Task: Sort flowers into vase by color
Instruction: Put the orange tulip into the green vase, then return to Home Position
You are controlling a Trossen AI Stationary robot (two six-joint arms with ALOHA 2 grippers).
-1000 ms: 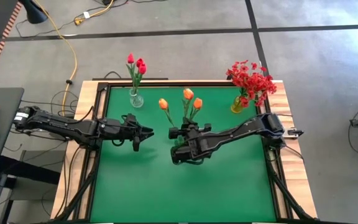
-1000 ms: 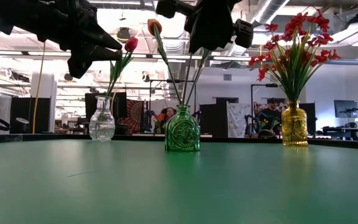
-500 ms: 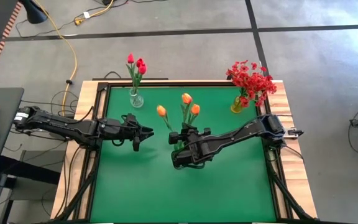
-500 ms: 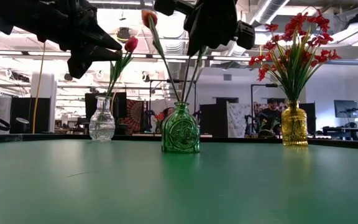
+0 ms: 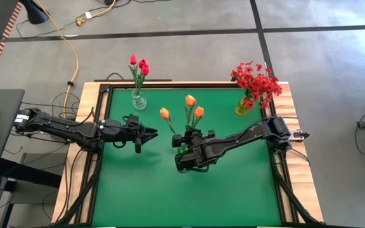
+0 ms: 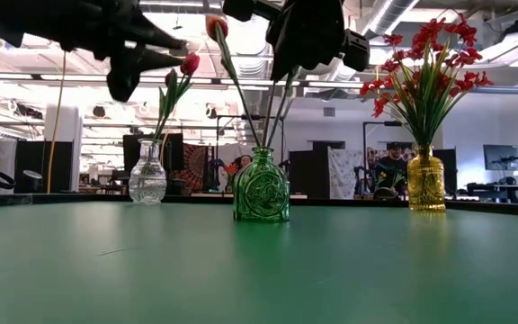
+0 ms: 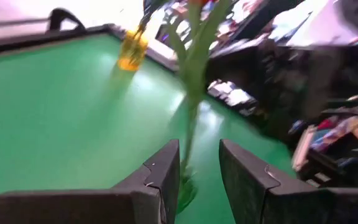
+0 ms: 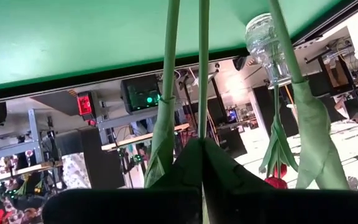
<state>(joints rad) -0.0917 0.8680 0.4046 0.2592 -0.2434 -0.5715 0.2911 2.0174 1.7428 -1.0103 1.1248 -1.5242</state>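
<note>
Orange tulips [image 5: 190, 101] stand in the green vase [image 6: 261, 187] on the green surface [image 5: 144, 183], their middle stem pinched in the clenched jaws of the right gripper [image 8: 202, 144] directly above the vase. The left gripper [image 5: 152, 133] hovers beside them, jaws partly parted around nothing, the stems just ahead.

Stood on grey floor [image 5: 170, 47] crossed by a yellow cable [image 5: 68, 38]; behind, dark partitions [image 6: 25, 166] under bright ceiling lights [image 6: 241, 40].
</note>
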